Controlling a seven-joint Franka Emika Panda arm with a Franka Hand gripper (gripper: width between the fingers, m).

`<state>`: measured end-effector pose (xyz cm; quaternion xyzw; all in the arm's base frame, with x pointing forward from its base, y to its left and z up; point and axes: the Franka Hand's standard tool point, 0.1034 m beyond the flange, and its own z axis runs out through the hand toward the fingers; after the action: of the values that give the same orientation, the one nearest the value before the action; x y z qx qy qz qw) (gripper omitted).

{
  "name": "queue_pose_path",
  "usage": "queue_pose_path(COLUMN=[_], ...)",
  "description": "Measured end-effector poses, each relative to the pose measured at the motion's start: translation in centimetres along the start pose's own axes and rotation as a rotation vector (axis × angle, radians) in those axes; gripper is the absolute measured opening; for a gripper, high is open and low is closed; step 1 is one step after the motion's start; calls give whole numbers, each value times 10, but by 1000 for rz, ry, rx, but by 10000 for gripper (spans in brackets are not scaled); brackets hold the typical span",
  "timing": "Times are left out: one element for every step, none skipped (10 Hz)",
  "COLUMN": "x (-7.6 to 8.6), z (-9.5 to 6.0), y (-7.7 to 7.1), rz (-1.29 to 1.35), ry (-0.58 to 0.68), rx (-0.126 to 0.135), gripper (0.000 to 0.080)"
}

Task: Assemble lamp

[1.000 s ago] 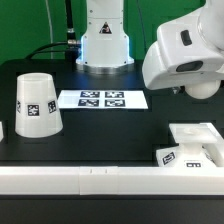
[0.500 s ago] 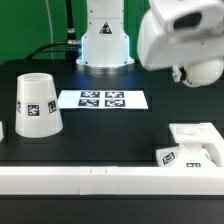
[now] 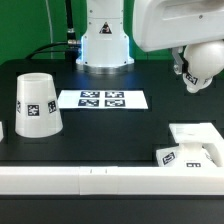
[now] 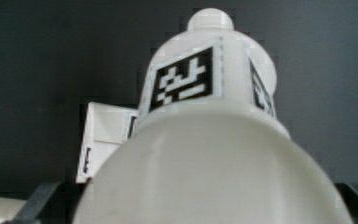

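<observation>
My gripper point(image 3: 188, 70) hangs at the exterior view's upper right, above the table, and is shut on the white bulb point(image 3: 207, 62). In the wrist view the bulb point(image 4: 197, 120) fills the frame, with its tagged neck pointing away. The gripper point(image 4: 194, 207) shows only as dark fingers point(image 4: 44, 200) on either side of the bulb's wide end. The flat square base point(image 3: 196, 143) lies on the table at the right front, below the gripper. A white edge of it shows behind the bulb in the wrist view point(image 4: 101, 135). The tapered shade point(image 3: 35, 103) stands mouth down at the left.
The marker board point(image 3: 102, 99) lies flat in the middle of the black table. The arm's white pedestal point(image 3: 105, 42) stands at the back. A white rail point(image 3: 90, 180) runs along the front edge.
The arm has risen over the right side of the table, carrying the bulb up with it. The bulb now shows below the wrist. Shade and base have not moved.
</observation>
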<state>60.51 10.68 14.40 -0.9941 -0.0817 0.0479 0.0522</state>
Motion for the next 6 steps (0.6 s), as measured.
queue_pose_path(x=[4,12,20,27,25,28], z=[-6,-18,-26,-30,-25,-26], y=[5,10,16,18,20,23], rz=[-26,-45,-79,-84,-82,-84], ry=[75,168,235,314,346,426], rx=[-14,-31,-47,-61,-68,-85], gripper=[576,576,576,576,576,576])
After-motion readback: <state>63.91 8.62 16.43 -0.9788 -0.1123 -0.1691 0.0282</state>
